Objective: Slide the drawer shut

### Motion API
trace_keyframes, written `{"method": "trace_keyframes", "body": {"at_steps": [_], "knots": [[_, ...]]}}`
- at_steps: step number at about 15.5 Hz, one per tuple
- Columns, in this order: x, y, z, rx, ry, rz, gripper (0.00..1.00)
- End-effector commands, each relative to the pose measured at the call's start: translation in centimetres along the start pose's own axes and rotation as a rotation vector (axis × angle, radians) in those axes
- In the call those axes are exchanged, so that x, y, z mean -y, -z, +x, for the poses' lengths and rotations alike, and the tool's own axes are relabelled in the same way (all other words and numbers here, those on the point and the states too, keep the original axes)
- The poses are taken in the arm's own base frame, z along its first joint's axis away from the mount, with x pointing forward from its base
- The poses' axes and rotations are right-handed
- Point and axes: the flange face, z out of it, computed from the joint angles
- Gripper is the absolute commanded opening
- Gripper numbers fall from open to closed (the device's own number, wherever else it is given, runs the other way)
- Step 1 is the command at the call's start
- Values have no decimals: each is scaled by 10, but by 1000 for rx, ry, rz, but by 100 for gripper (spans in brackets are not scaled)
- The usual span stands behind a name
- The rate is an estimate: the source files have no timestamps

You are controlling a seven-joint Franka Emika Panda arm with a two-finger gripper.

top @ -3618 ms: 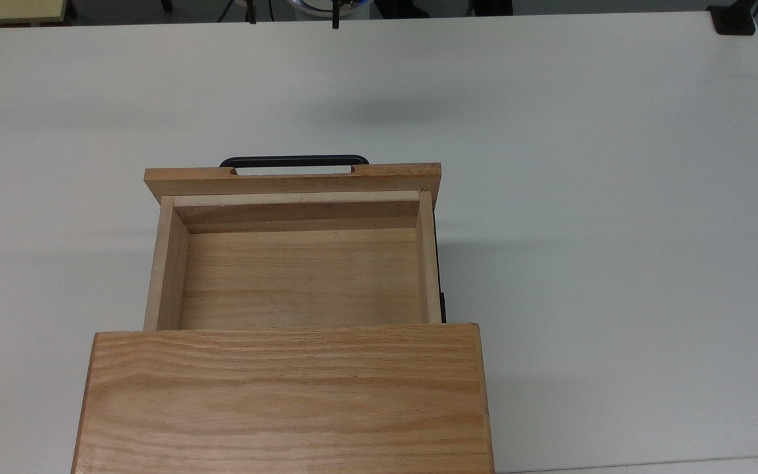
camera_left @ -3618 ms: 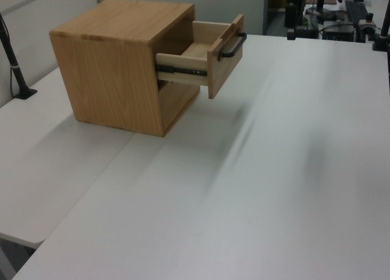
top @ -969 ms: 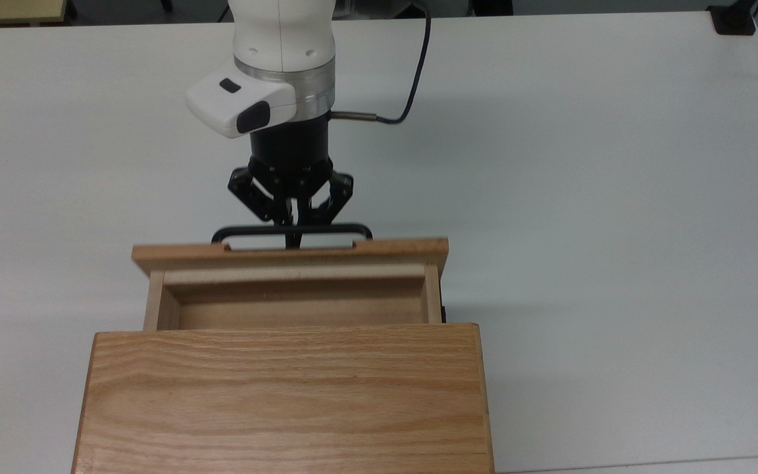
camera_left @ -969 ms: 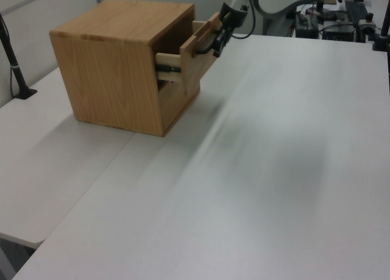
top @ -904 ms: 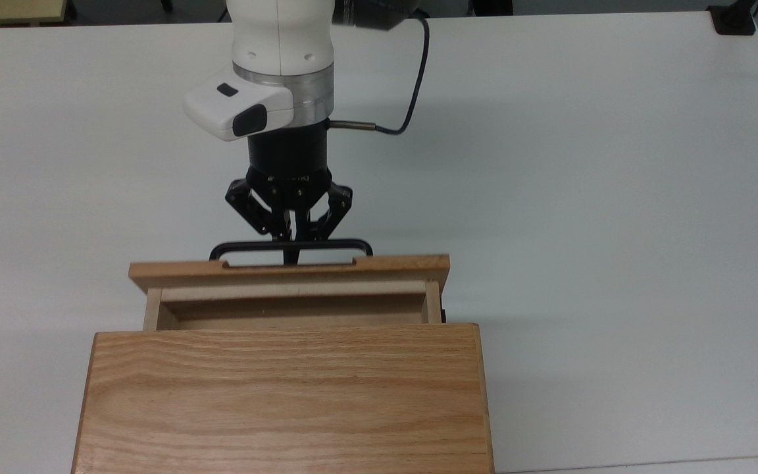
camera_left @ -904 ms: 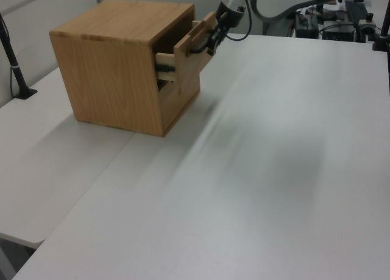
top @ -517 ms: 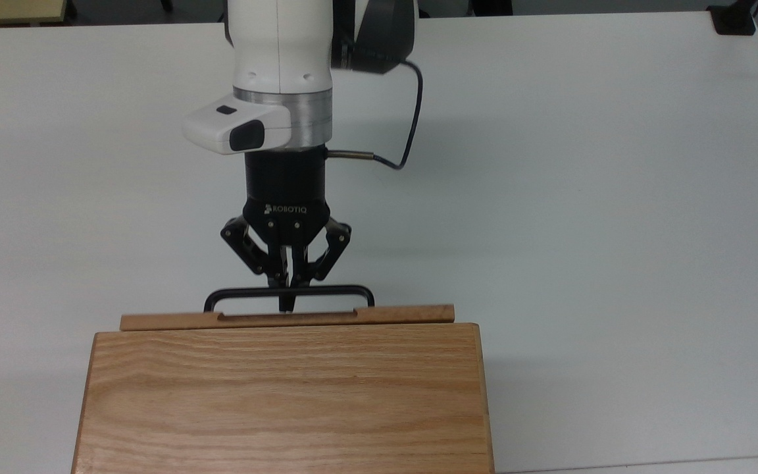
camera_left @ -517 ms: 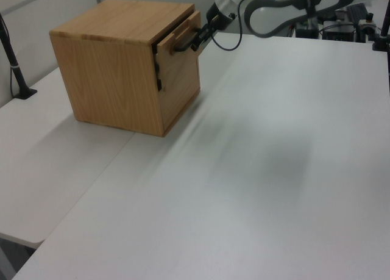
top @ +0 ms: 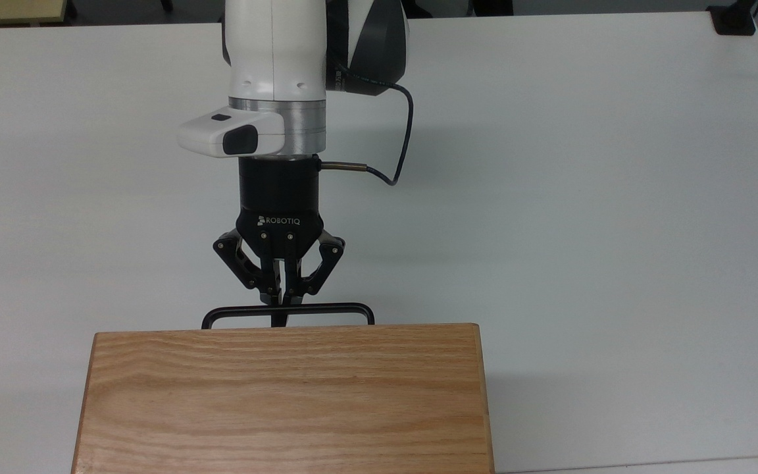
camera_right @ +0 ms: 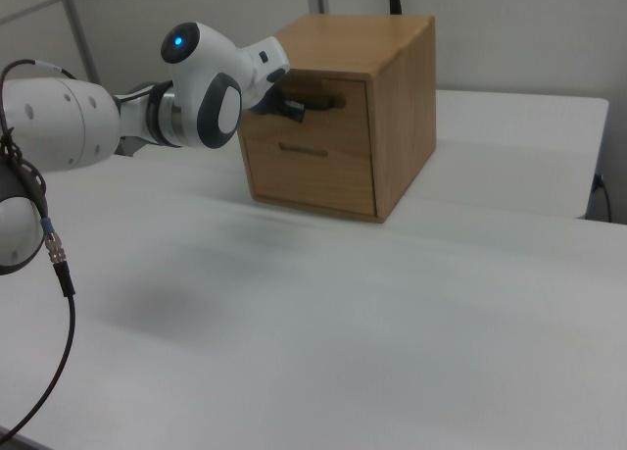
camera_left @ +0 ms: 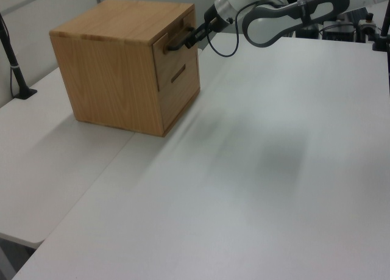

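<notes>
- The drawer (camera_left: pixel 173 57) sits in the upper bay of the oak cabinet (top: pixel 283 395). In the left view its front panel lies flush, or very nearly flush, with the cabinet face. A second drawer front (camera_right: pixel 304 171) with a slim pull sits directly below it.
- In the top view only the black bar handle (top: pixel 288 309) projects past the cabinet's front edge.
- The gripper (top: pixel 281 304) is at the middle of the handle. Its fingers are drawn together to a narrow gap and appear clamped on the bar. Whether they squeeze the bar or merely touch it cannot be confirmed.
- Handling judgement: the drawer is rigid wood, probably light, and not fragile. It should travel in a straight line only, in and out of the bay.
- The handle is thin, stiff and probably smooth; a grip near one end would tend to twist the drawer. Take hold at mid-span, or press flat against the centre of the front panel.
- The cabinet stands loose on the white table (top: pixel 583 197). Excess push force once the drawer seats could shift the whole cabinet.
</notes>
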Motion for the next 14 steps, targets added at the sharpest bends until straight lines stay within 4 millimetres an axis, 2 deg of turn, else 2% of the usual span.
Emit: {"method": "trace_keyframes", "body": {"at_steps": [1, 3, 5, 9, 11, 12, 14], "knots": [[-2, 23, -6, 45, 37, -18, 0], [6, 35, -19, 156, 60, -21, 0], [6, 57, -24, 291, 60, -38, 0], [15, 110, -43, 639, 92, -69, 0], [17, 140, -50, 754, 127, -66, 0], [17, 164, -50, 802, 120, -68, 0], [15, 192, -56, 871, 111, -69, 0]]}}
